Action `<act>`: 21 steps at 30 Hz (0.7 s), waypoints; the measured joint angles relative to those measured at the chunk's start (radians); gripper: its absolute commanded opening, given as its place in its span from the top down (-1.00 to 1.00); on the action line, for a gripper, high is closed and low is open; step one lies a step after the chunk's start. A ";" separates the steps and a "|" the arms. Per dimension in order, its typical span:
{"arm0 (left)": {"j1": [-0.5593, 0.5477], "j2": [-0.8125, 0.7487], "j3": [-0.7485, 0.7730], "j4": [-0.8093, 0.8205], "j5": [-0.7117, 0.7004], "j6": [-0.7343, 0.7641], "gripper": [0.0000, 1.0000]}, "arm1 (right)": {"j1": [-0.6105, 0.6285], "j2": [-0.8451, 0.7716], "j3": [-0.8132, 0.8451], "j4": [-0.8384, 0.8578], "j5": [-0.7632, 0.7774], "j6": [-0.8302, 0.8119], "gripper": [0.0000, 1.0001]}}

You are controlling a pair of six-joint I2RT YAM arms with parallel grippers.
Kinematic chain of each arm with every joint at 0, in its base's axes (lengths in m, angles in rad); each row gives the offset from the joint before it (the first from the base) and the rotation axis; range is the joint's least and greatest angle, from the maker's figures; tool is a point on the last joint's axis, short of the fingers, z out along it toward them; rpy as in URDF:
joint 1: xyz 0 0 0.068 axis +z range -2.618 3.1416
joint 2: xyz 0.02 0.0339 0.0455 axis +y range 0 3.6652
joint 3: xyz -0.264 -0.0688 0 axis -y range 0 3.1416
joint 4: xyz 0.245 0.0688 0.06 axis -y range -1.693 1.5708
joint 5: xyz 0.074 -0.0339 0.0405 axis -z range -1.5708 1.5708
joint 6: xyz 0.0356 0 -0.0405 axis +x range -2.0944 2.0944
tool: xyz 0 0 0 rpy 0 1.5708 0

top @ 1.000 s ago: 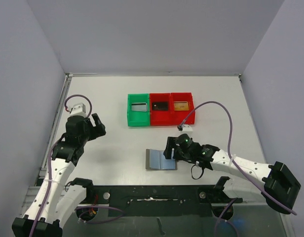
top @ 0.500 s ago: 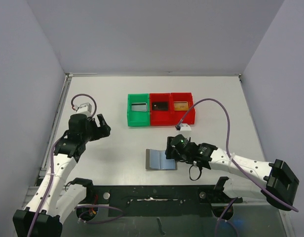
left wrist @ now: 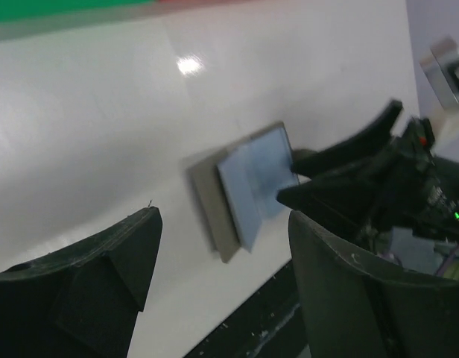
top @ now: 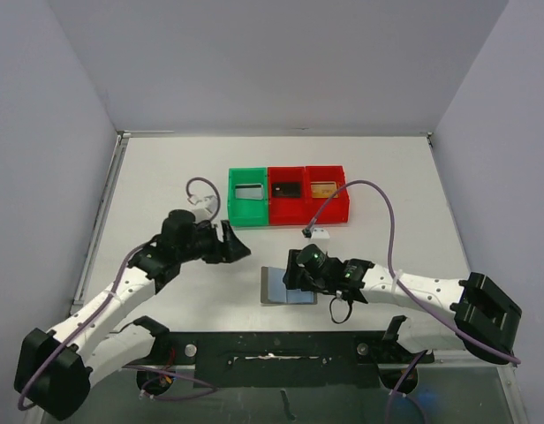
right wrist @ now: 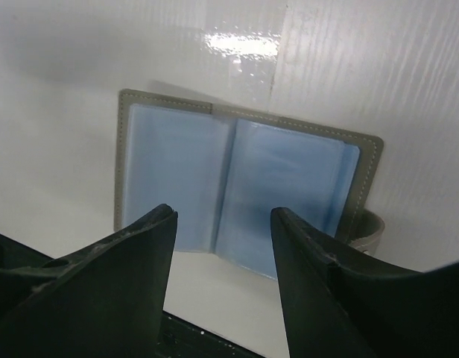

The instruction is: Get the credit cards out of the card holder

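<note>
2 tools [top: 238, 246] [top: 291, 274], 1 wallet [top: 275, 288], seemingly 3 cards [top: 249, 192] [top: 286, 189] [top: 322, 189]

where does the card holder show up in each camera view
Top external: the card holder lies open, low centre.
Left wrist: just right of centre, seen at a slant.
Right wrist: mid-frame, bluish pockets facing up.
Shared landmark: the right gripper, its dark fingers at the holder in all three views.

card holder [right wrist: 241, 177] grey edge, pale-blue pockets | green bin [top: 248, 217] | red bins [top: 288, 215] | table [top: 166, 177] white
</note>
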 measured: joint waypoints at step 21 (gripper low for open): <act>-0.492 0.385 -0.060 0.301 -0.193 -0.229 0.30 | -0.084 -0.033 -0.149 0.033 -0.023 0.071 0.30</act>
